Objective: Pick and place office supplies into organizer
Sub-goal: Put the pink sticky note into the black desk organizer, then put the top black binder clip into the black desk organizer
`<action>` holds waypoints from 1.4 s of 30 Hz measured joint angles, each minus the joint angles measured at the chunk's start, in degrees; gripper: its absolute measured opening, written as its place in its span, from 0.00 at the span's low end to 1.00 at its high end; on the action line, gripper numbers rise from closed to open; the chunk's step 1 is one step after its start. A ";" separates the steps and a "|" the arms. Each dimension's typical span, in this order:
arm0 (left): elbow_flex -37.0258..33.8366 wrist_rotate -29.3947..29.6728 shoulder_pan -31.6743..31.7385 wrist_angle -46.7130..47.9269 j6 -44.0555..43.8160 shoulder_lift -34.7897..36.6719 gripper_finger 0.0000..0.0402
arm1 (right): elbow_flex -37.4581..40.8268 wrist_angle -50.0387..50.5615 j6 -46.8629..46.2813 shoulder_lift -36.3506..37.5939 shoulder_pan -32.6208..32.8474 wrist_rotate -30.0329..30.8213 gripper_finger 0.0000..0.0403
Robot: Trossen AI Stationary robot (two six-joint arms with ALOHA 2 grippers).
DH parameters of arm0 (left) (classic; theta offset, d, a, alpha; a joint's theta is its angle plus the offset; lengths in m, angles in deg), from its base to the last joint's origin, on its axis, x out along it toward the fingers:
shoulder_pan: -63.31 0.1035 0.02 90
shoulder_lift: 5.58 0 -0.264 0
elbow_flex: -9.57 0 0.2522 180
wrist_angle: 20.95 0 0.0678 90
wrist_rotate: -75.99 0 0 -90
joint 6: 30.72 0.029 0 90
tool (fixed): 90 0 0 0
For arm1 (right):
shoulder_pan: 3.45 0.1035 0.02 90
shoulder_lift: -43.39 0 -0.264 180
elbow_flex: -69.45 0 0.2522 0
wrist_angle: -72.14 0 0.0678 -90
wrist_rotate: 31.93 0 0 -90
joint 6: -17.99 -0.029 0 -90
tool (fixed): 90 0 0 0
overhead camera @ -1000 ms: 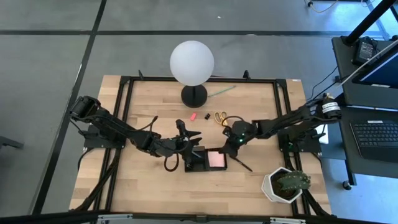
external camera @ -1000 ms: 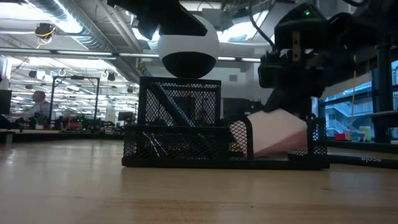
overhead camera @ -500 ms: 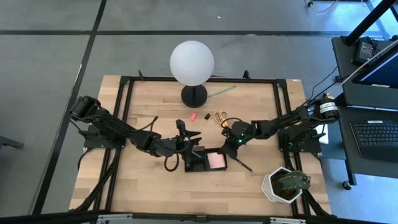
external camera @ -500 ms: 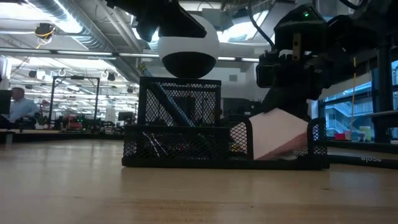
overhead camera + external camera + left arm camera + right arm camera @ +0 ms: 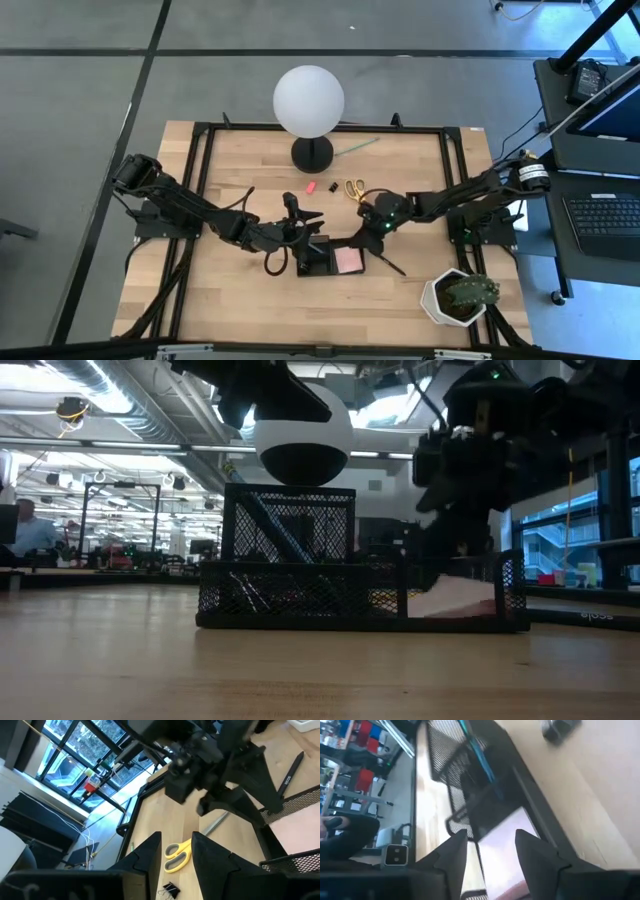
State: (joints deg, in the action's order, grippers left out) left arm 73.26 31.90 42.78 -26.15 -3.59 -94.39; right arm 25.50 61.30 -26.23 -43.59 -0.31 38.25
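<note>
The black mesh organizer (image 5: 318, 258) stands near the table's middle. The pink sticky-note pad (image 5: 348, 260) lies in its right compartment (image 5: 455, 598). My right gripper (image 5: 492, 852) hangs open just above the pad and touches nothing. My left gripper (image 5: 177, 857) hovers open and empty at the organizer's far left side (image 5: 302, 212). Yellow-handled scissors (image 5: 354, 189), a black binder clip (image 5: 333, 187) and a small pink piece (image 5: 310, 186) lie on the table beyond the organizer. A dark pen (image 5: 390, 264) lies right of it.
The white globe lamp (image 5: 309, 100) stands at the far middle, with a thin green stick (image 5: 355, 147) to its right. A potted plant (image 5: 460, 297) sits at the near right corner. The organizer's taller left part (image 5: 290, 525) holds a blue pen or pencil.
My right gripper has opened and let go of the pink pad, then risen a little. The pad, which leaned tilted in the right compartment, has dropped and now lies low inside it.
</note>
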 joint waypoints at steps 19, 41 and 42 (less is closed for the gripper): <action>-0.07 4.60 0.24 4.12 -7.16 1.38 0.24 | 0.01 2.39 21.13 10.23 -6.63 5.22 0.42; -0.07 -41.28 32.57 19.10 -30.35 7.42 0.21 | 0.00 3.08 49.01 10.20 -10.49 8.20 0.42; -0.07 -41.80 33.17 18.04 -30.06 6.14 0.22 | 0.00 3.22 48.96 10.20 -10.49 8.93 0.42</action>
State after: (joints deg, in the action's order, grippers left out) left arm 73.20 -9.91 75.95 -8.11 -33.65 -88.25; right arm 25.50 64.52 22.73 -33.38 -10.80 47.18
